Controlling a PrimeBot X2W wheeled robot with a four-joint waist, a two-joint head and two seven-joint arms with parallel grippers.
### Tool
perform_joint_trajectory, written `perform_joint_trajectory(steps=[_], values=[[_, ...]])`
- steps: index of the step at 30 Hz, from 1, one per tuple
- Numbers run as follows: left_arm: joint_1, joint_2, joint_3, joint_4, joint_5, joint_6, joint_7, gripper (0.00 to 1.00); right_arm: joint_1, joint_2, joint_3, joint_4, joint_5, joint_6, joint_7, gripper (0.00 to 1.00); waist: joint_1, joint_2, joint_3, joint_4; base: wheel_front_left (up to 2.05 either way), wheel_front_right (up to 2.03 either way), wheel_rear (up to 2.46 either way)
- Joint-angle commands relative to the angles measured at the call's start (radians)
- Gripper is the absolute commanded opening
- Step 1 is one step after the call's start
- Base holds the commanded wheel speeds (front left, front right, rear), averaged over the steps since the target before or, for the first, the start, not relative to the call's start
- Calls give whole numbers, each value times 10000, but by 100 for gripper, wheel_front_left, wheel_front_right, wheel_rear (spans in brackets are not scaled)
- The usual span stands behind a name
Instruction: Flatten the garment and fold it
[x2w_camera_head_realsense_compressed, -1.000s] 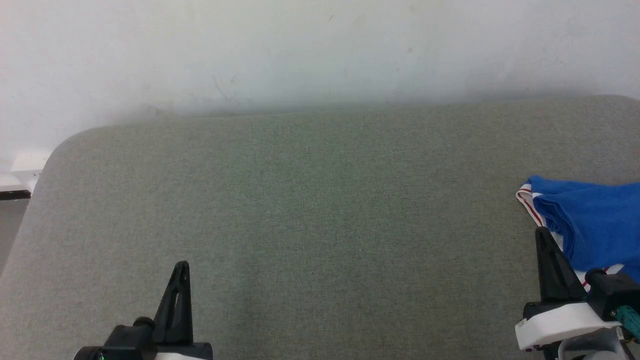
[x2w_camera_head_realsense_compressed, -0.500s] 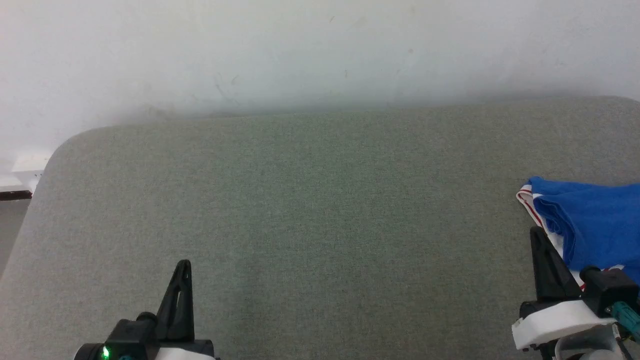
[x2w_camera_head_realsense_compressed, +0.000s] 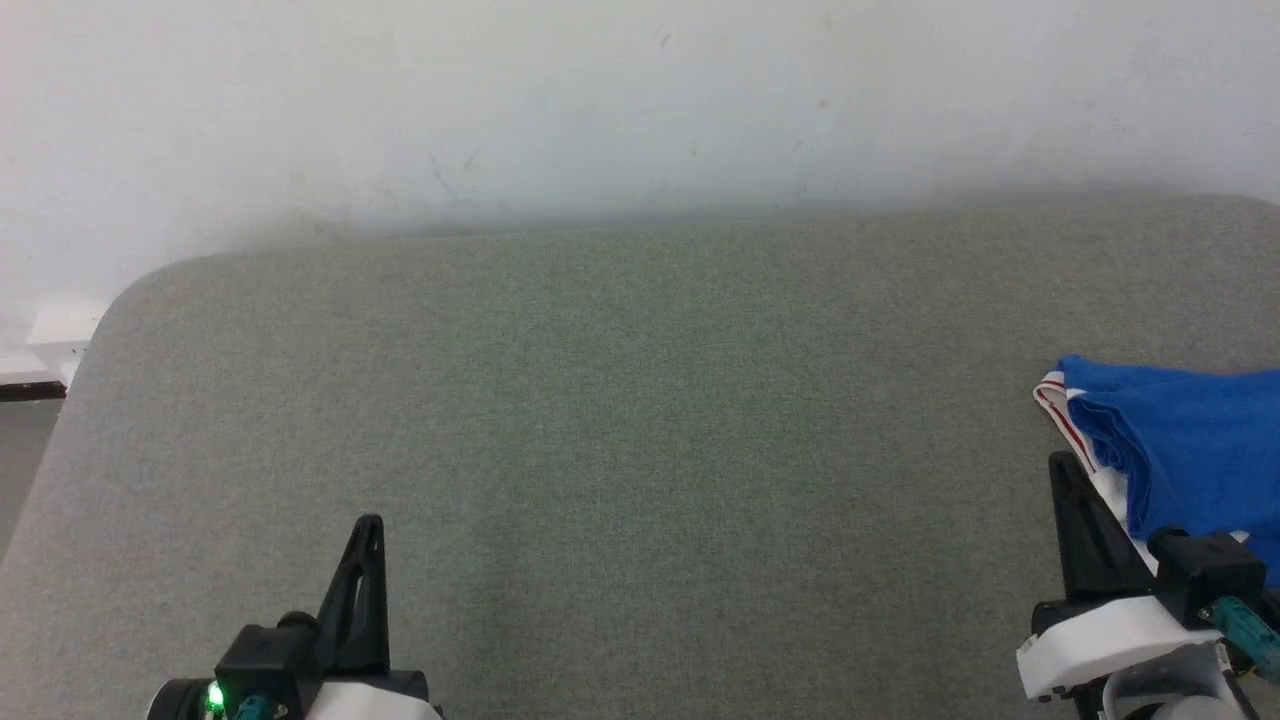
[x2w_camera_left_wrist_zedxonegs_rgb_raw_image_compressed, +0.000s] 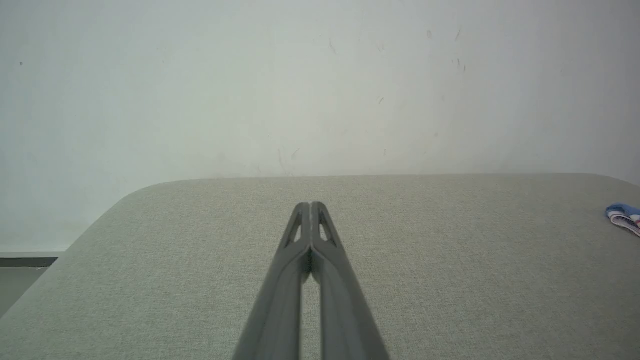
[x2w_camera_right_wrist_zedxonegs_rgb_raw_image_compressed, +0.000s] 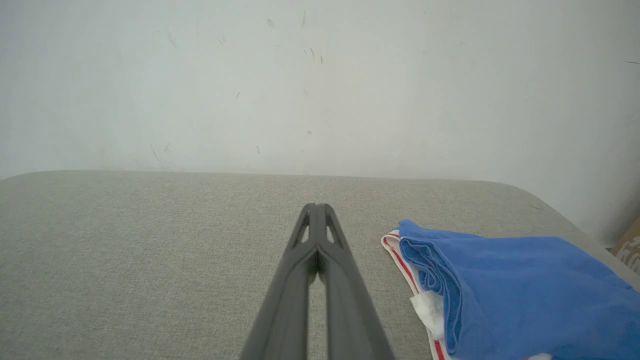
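Left gripper (x2w_camera_left_wrist_zedxonegs_rgb_raw_image_compressed: 311, 206): two long dark fingers pressed together, tips meeting, nothing between them.

Right gripper (x2w_camera_right_wrist_zedxonegs_rgb_raw_image_compressed: 316, 206): fingers likewise pressed together, empty.

Garment (x2w_camera_right_wrist_zedxonegs_rgb_raw_image_compressed: 525, 290): royal-blue jersey T-shirt, lying in folded layers, white sleeve edge with thin red stripes poking out underneath. Sits just to right of right jaws, level with tips. Strip of bare pad shows between in right wrist view. Well apart from left jaws, far off to their right.

Both jaw pairs over grey-green woven fabric pad with rounded corners (x2w_camera_head_realsense_compressed: 640, 400).

White scuffed wall (x2w_camera_head_realsense_compressed: 640, 100) beyond tips of both.
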Motion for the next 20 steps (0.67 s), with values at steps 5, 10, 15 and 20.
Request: perform_joint_trajectory(steps=[5,10,15,20], values=[[-288,-71,67,79,178,-99,143,0,-75,12,82,-125,-74,-3,155,0,-1,-1,-11,8,0,0,0],[-363,-94,87,114,233,-113,246,0,-85,14,132,-180,-95,-3,257,0,-1,-1,-21,14,0,0,0],[-438,-117,106,148,287,-127,348,0,-95,15,181,-236,-116,-4,359,0,-1,-1,-31,20,0,0,0],[-499,-136,122,176,330,-139,429,0,-103,16,221,-280,-133,-4,441,0,-1,-1,-38,25,0,0,0]])
